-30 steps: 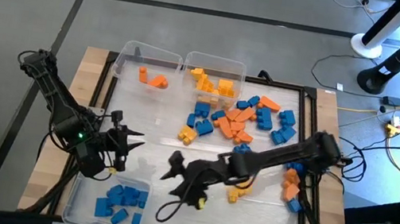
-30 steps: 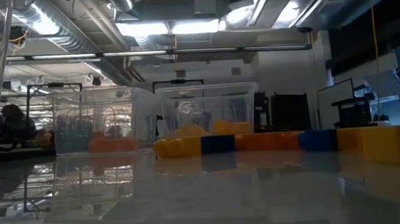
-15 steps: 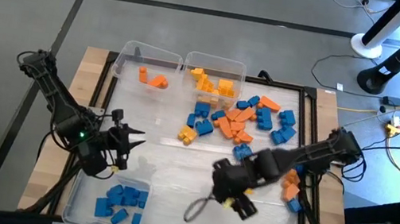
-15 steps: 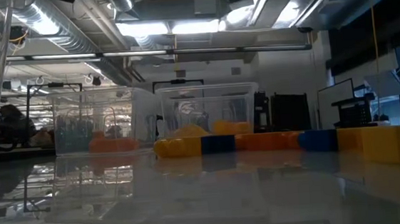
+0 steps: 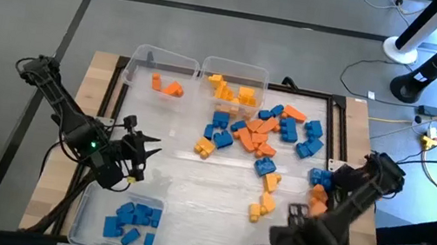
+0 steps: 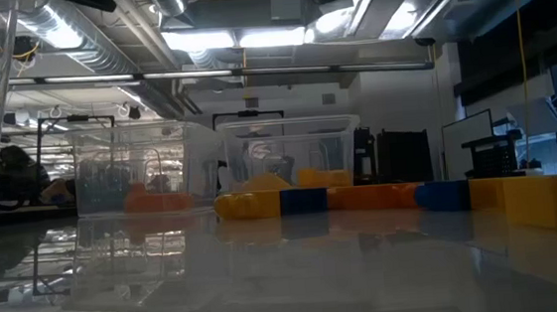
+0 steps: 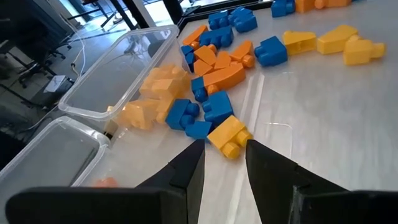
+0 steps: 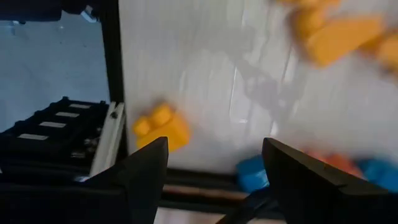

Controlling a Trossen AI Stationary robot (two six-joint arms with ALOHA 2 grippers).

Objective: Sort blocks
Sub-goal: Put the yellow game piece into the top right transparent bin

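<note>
risk: the right gripper (image 5: 291,244), jaws wide and empty at the table's near right, could scatter the loose yellow brick (image 8: 160,127) nearby by descending off-centre. the left gripper (image 5: 146,153), part open and empty, waits at the left. small blue, orange and yellow plastic interlocking bricks (image 5: 259,133) lie heaped mid-table beside the clear plastic bins (image 5: 161,60), some already inside.

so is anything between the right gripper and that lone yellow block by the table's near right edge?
Nothing visible. In the right wrist view the open right gripper looks at the yellow block across bare table. The nearest other thing, a blue block, lies off to one side.
</note>
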